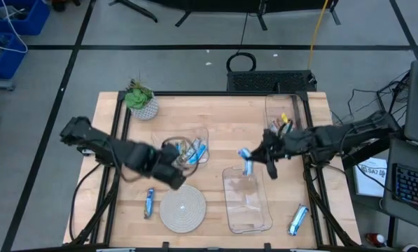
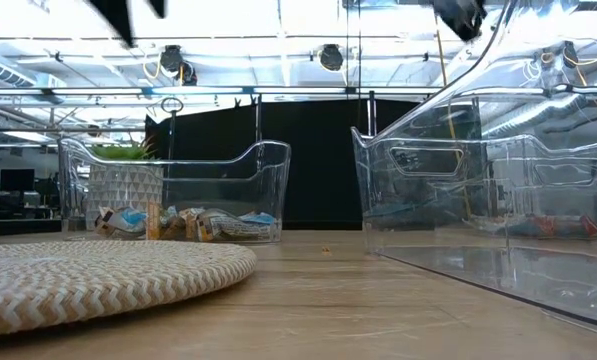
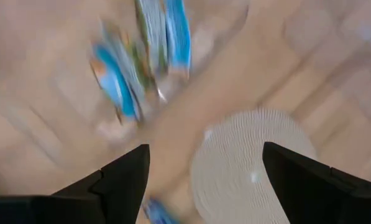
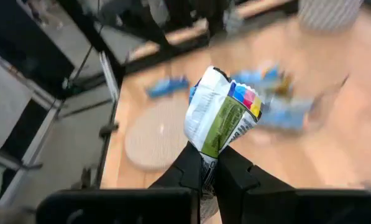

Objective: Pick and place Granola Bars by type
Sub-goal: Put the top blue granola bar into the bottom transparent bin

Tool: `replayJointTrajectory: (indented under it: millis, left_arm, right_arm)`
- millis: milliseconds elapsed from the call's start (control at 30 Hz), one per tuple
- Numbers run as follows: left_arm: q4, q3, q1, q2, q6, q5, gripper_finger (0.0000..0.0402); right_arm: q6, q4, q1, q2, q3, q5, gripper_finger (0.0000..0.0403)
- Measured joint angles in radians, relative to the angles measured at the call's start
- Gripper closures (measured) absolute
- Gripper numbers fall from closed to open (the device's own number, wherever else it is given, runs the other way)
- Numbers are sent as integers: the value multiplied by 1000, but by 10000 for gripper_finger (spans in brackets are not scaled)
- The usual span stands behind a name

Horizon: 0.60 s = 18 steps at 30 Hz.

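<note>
Wooden table, right claw pinching granola bar upright

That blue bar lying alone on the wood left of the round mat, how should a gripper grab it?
Judging from above, the blue bar lies flat and lengthwise toward the table's front edge, clear of the round mat. Probably best to come straight down and pinch its middle across the narrow width.

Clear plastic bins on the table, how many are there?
3: one bin left of centre holding granola bars, one empty bin front centre-right, and one bin at the back right, partly hidden by the right arm.
</note>
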Motion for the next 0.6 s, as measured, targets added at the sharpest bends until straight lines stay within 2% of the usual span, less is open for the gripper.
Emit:
replayJointTrajectory:
  millis: [133,233,367,467,533,600]
  left_arm:
    - [112,-157,-89,9,-209,132,98]
    - [230,-263,-146,8,-364,174,110]
    - [302,-356,-201,8,-499,265,124]
    - [320,-397,-227,8,-580,325,127]
    - [303,-401,-249,7,-629,341,125]
    - [298,-402,-272,7,-679,344,120]
  right_arm:
    - [62,90,56,23,-153,-1,391]
    - [117,139,95,25,-248,-3,391]
    - [176,146,138,26,-328,-4,391]
    - [192,166,153,25,-346,-86,390]
    - [213,163,153,28,-348,-135,372]
    - [223,163,153,28,-348,-156,336]
